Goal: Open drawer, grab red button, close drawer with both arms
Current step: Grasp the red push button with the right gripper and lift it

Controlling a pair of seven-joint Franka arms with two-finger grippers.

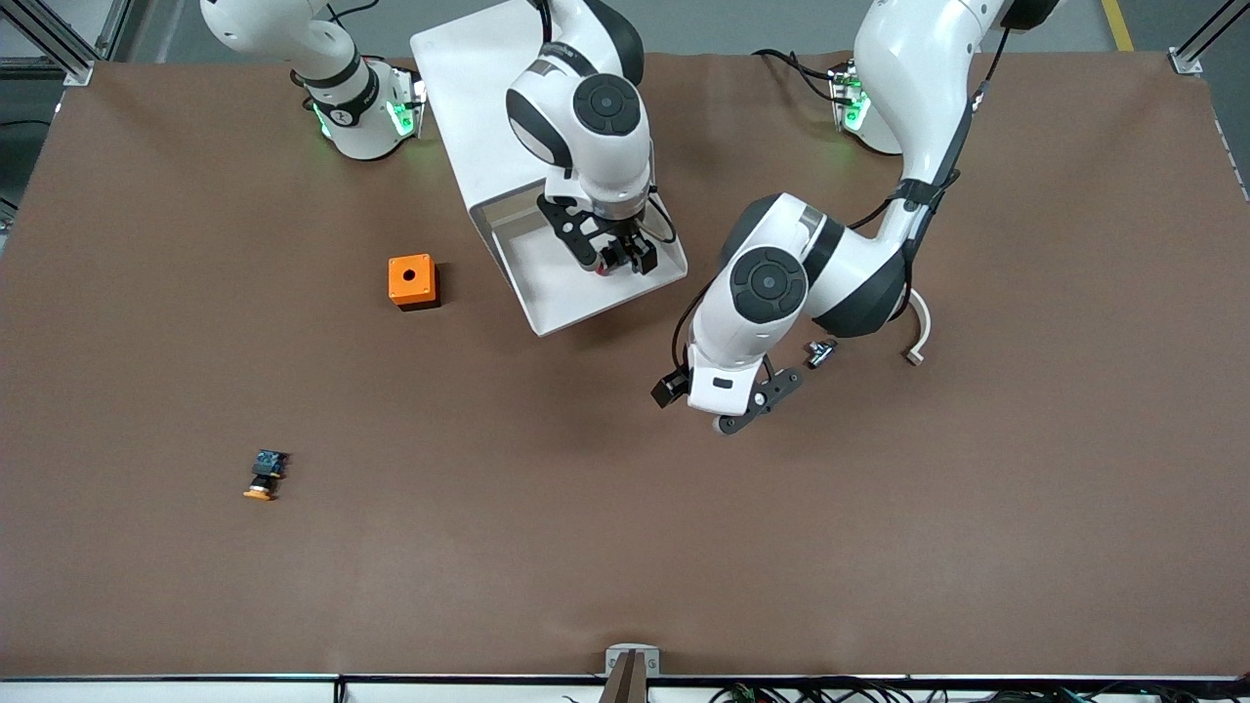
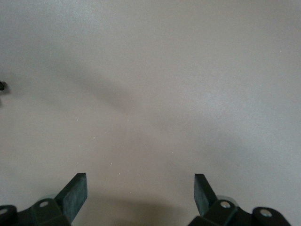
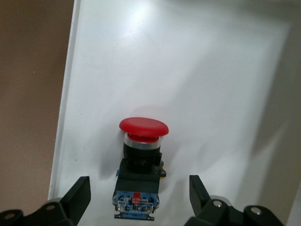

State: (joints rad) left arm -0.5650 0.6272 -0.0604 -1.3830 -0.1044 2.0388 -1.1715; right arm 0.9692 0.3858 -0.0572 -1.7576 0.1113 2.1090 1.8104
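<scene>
The top drawer (image 1: 550,310) of the white cabinet (image 1: 469,88) stands pulled out toward the front camera. The button (image 3: 141,155) lies on its side on the drawer floor (image 3: 188,70), with a red cap, black body and blue rear part. My right gripper (image 1: 615,259) hangs low in the drawer and hides most of the button in the front view. In the right wrist view it (image 3: 139,197) is open, with a finger on each side of the blue rear part and not touching it. My left gripper (image 1: 757,400) is open and empty over bare table nearer the front camera than the drawer; it also shows in the left wrist view (image 2: 139,193).
An orange box with a hole (image 1: 412,280) sits beside the drawer toward the right arm's end. An orange-capped button (image 1: 264,475) lies nearer the front camera. A small dark part (image 1: 820,351) and a beige curved piece (image 1: 918,337) lie by the left arm.
</scene>
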